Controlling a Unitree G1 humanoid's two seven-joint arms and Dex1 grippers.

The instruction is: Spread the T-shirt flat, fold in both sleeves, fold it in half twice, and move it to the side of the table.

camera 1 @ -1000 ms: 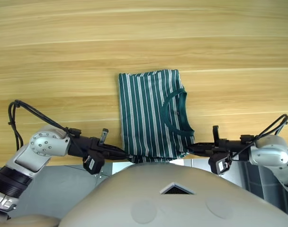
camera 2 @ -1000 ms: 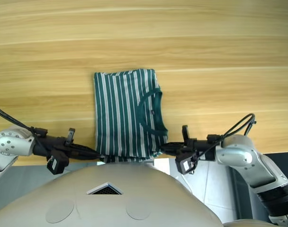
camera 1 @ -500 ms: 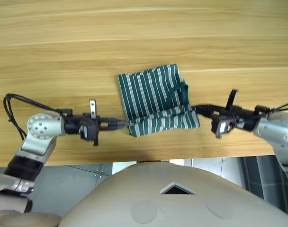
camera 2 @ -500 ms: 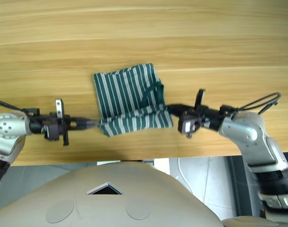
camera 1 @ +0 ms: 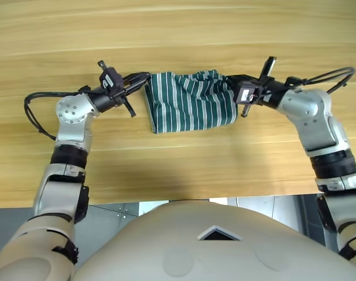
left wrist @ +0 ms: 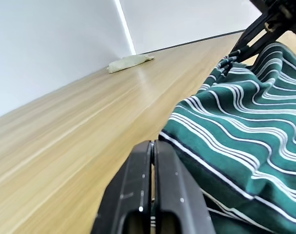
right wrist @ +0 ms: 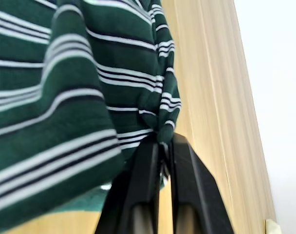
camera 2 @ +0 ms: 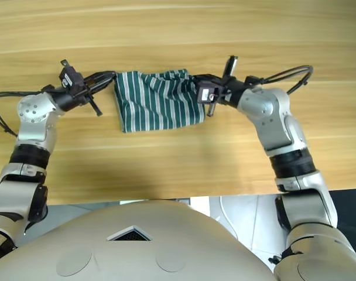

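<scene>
Left pincer [camera 1: 144,77] is closed tight on the far-left corner of the T-shirt [camera 1: 192,103]. In the left wrist view its two fingers [left wrist: 133,190] sit pressed together w/ the striped edge caught right at the tips. Right pincer [camera 1: 229,79] is doing the same on the opposite corner. Its fingers [right wrist: 140,180] pinch a bunched-up bit of fabric, and the cloth puckers where it goes in.

So both pincers have the shirt, one on each end, w/ the top edge running between them. That edge sags a little in the middle, not pulled dead straight. The shirt is dark green w/ thin white stripes, folded into a smallish wide rectangle. It spreads from the held edge back toward the robot, and the near-left corner pokes out lower than the near-right one. The fabric looks wavy, not flat. Can't tell if the near edge rests on the bench [camera 1: 166,158] or hangs just off it.

Position-wise the shirt sits roughly mid-bench left to right, toward the far part of the wood top. Both arms reach out from either side and angle inward.

In the left wrist view a small pale wad [left wrist: 131,62] lies well apart from the shirt, where the bench meets the white wall [left wrist: 55,44].
</scene>
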